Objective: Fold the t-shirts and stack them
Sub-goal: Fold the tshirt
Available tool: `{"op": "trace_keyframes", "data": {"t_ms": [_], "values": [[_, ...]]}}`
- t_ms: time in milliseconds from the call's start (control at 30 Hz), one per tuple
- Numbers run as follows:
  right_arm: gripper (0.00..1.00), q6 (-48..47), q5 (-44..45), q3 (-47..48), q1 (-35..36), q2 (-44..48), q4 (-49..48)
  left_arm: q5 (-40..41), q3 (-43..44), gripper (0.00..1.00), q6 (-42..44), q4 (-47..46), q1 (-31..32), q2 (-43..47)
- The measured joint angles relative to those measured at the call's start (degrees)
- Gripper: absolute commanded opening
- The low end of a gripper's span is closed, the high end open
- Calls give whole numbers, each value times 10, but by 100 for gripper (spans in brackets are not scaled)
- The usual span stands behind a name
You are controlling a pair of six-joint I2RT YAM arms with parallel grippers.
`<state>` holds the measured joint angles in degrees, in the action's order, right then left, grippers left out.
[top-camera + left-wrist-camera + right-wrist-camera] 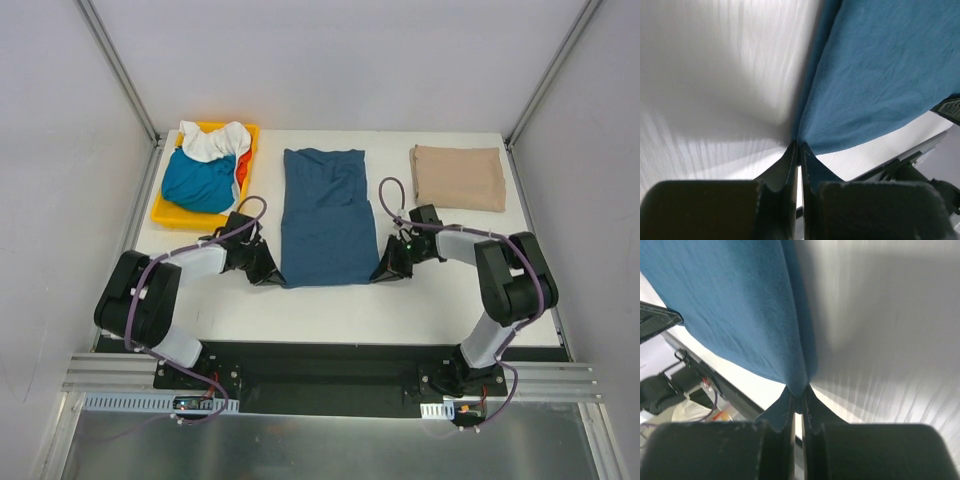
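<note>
Both grippers are clamped shut on the navy shirt (325, 215) right now. The left gripper (268, 272) has its jaws pinched on the shirt's near left corner, and the left wrist view shows the cloth running up and away from the fingertips (799, 150) with bare table to the left of them. The right gripper (388, 270) does the same on the near right corner, and in its wrist view the fabric comes straight out of the closed tips (801, 392) and spreads off to the left. The shirt lies flat between the two grippers as a long strip reaching away from them across the table (330, 310), a bit wrinkled at the far end. Beyond the left gripper and off to its left sits the yellow tray (175, 220). There's a bunched-up teal shirt (200, 180) in it with a white shirt (212, 140) piled at the far side, and an orange shirt (243, 170) peeks out along the tray's right edge. Beyond the right gripper and a little to its right, a tan shirt (458, 177) lies folded into a neat rectangle, well apart from the navy one.
</note>
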<state>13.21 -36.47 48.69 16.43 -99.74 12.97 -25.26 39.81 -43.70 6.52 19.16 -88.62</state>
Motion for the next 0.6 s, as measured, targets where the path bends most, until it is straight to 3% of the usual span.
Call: {"op": "trace_keyframes", "data": {"t_ms": [300, 600], "values": [[1, -3, -30, -79, 49, 195, 121, -7, -61, 0, -10, 104, 52, 225], [1, -64, -93, 19, 83, 304, 345, -4, -4, 0, -20, 273, 74, 395]]}}
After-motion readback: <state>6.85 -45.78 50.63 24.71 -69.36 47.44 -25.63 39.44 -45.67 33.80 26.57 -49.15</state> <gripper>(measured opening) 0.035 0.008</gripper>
